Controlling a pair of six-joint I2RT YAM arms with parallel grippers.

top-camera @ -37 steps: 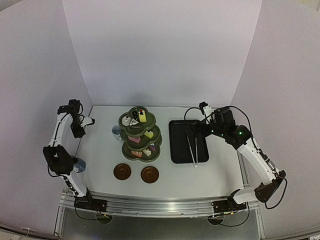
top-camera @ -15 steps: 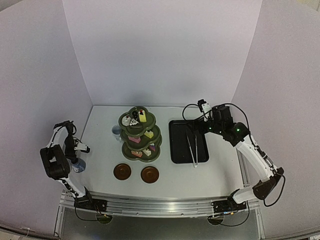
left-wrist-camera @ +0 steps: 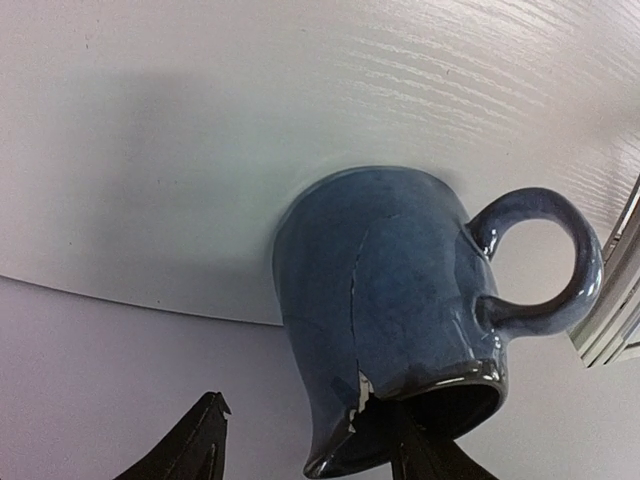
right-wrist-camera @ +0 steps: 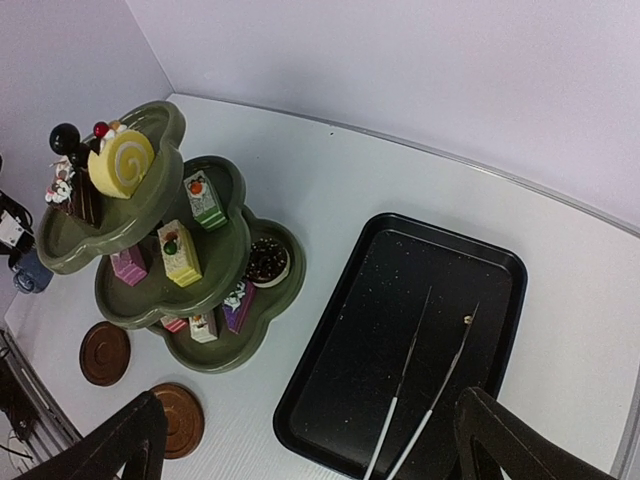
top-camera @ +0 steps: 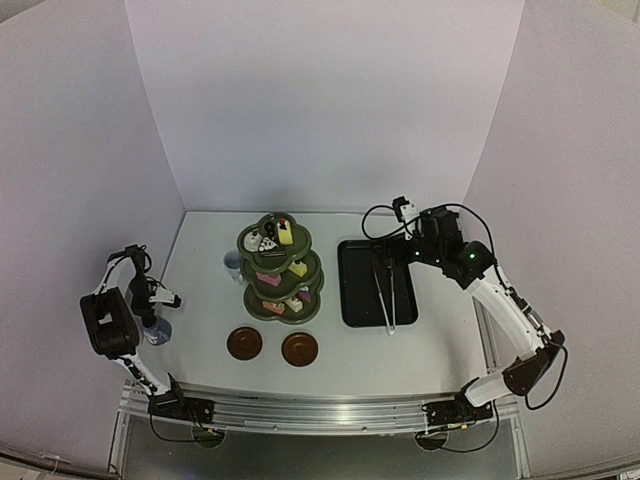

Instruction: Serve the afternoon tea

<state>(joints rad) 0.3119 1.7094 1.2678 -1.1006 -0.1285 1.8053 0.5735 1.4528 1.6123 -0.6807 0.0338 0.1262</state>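
- Top view: olive stand (top-camera: 262,268) sits mid-table (top-camera: 440,350), with cakes (top-camera: 287,235) on all three tiers.
- Two brown coasters (top-camera: 244,343) lie side by side just near of the stand.
- Second cup (top-camera: 232,262) is just beside the stand on its left. Blue cup (top-camera: 157,331) is at the near left edge, well apart from the stand.
- Left gripper (top-camera: 152,312) is right over the blue cup; jaws can't be told from here.
- Right gripper (top-camera: 390,254) hovers above the far end of the black tray (top-camera: 352,300), which is right of the stand. Tongs (top-camera: 388,298) lie in the tray.
- Left wrist view: the blue cup (left-wrist-camera: 390,290) is close up on the white table, handle to the right, rim chipped and cracked.
- Left gripper (left-wrist-camera: 312,420) has its jaws part spread. One finger (left-wrist-camera: 425,455) is at the cup's mouth, the other is clear of the wall, so no pinch.
- Right wrist view: right gripper (right-wrist-camera: 308,400) has its jaws spread wide and is holding nothing, high over the black tray (right-wrist-camera: 340,370) and tongs (right-wrist-camera: 415,395).
- A yellow roll (right-wrist-camera: 120,162) sits on the stand's (right-wrist-camera: 150,225) top tier, and both coasters (right-wrist-camera: 104,352) are to its near left.
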